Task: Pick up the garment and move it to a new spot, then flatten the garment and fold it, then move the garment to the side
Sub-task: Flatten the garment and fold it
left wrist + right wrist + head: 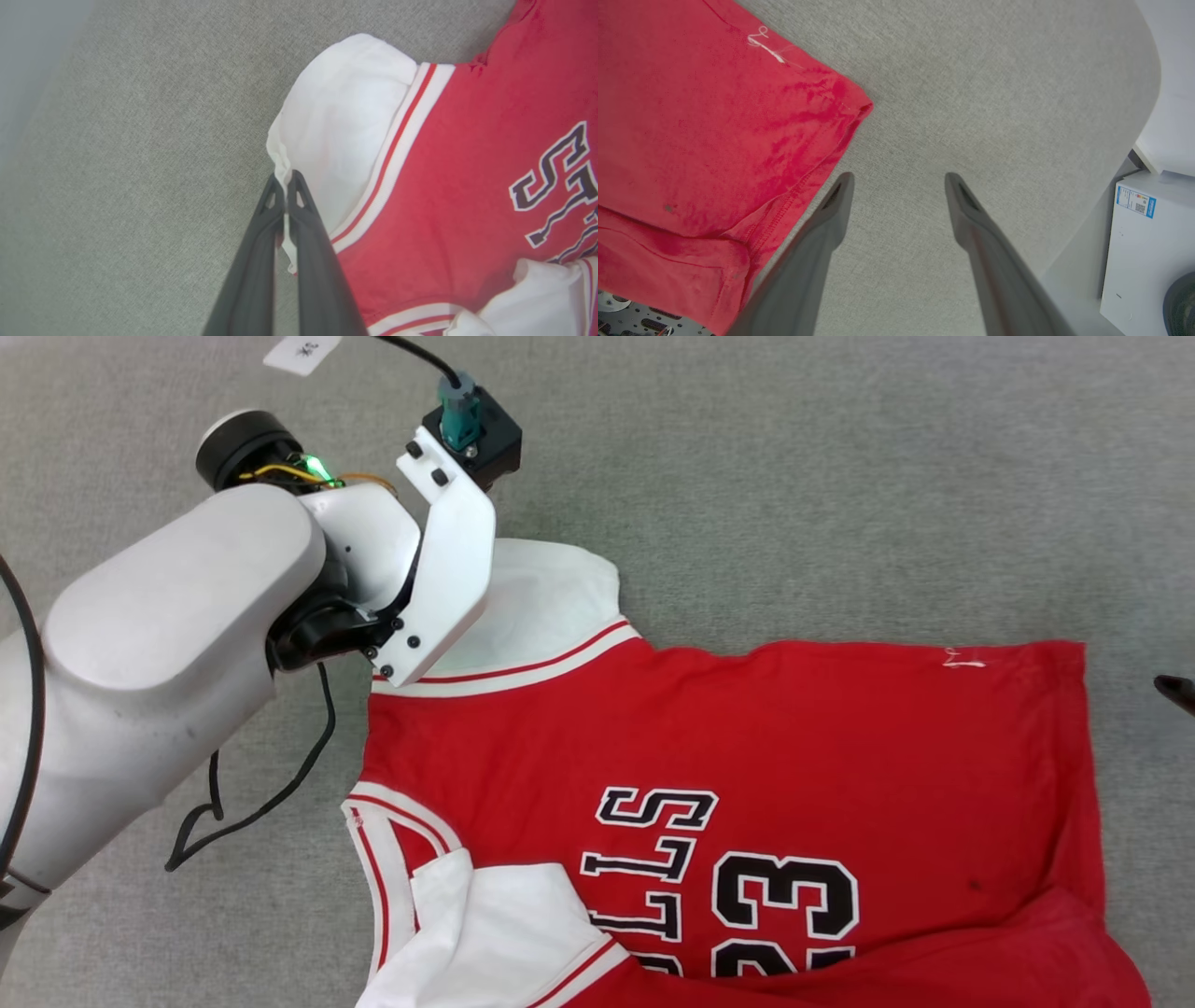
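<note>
Pinching the white sleeve point(336, 121) of the shirt point(747, 737), the left tool point(285, 180) is closed. The right tool point(899, 178) gapes over the tabletop point(980, 93).

Our left forearm point(177, 644) reaches forward, and our left gripper point(284, 179) pinches the garment point(467, 186) at a sleeve edge. Our right gripper point(899, 179) holds its fingers spread apart.

the garment point(747, 728) is soft matt cloth, the work surface point(840, 476) coarse woven fabric, the fingers point(252, 270) seemingly matt plastic.

One garment point(747, 737), four fingers point(829, 224), one white box point(1143, 261).
</note>
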`<state>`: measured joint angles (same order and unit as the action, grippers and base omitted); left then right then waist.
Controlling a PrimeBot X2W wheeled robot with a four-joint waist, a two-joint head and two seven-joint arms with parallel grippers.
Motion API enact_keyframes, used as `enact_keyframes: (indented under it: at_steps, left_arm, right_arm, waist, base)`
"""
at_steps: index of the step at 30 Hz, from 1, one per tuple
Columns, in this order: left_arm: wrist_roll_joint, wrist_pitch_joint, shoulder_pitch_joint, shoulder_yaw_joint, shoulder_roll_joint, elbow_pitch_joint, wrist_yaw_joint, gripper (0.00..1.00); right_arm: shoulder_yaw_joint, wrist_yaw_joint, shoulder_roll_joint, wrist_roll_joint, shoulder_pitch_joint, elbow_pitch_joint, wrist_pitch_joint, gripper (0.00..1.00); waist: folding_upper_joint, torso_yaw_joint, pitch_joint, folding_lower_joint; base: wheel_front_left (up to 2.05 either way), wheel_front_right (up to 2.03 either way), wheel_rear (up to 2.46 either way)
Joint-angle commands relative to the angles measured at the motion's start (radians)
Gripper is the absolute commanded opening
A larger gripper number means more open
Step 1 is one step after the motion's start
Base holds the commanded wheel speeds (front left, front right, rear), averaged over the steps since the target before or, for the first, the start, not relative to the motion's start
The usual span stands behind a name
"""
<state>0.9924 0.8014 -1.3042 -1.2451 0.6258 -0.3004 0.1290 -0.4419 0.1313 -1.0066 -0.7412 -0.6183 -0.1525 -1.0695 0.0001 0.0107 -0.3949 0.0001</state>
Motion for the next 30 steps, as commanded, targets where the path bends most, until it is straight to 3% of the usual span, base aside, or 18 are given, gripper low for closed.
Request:
enact_keyframes:
  at_steps: [1, 5, 15, 16, 21, 30]
  left_arm:
    - [-0.005, -0.006, -0.012, -0.004, 0.0, 0.004, 0.0, 0.0]
    - [-0.011, -0.023, -0.034, -0.014, -0.003, 0.018, 0.0, 0.0]
    - [-0.018, -0.054, -0.058, -0.029, 0.002, 0.021, 0.0, 0.0]
    - [-0.014, -0.061, -0.051, -0.032, 0.007, 0.014, 0.0, 0.0]
    - [-0.007, -0.076, -0.024, -0.034, 0.014, -0.001, 0.0, 0.0]
    - [0.02, -0.13, 0.058, -0.035, 0.049, 0.027, 0.0, 0.0]
  right_arm:
    - [-0.019, -0.001, 0.014, -0.009, -0.029, 0.02, -0.027, 1.0]
    - [-0.061, -0.001, 0.064, -0.031, -0.09, 0.11, -0.087, 1.0]
    - [-0.193, -0.001, 0.162, -0.059, -0.051, 0.256, -0.066, 1.0]
    - [-0.222, -0.001, 0.166, -0.061, -0.054, 0.257, -0.032, 0.0]
    - [-0.229, -0.001, 0.156, -0.054, -0.087, 0.256, 0.04, 0.0]
    - [-0.247, -0.001, 0.129, -0.084, -0.051, 0.237, 0.224, 0.0]
  waist:
    - [-0.0001, 0.018, -0.02, -0.0001]
    - [-0.0001, 0.038, -0.049, -0.0001]
    - [-0.0001, 0.062, -0.095, -0.0001]
    - [-0.0001, 0.059, -0.09, -0.0001]
    - [-0.0001, 0.049, -0.053, -0.0001]
    - [-0.0001, 0.045, 0.114, -0.0001]
  base:
    - [0.0, 0.0, 0.0]
    - [0.0, 0.0, 0.0]
    - [0.0, 0.0, 0.0]
    - [0.0, 0.0, 0.0]
    - [0.0, 0.0, 0.0]
    - [0.0, 0.0, 0.0]
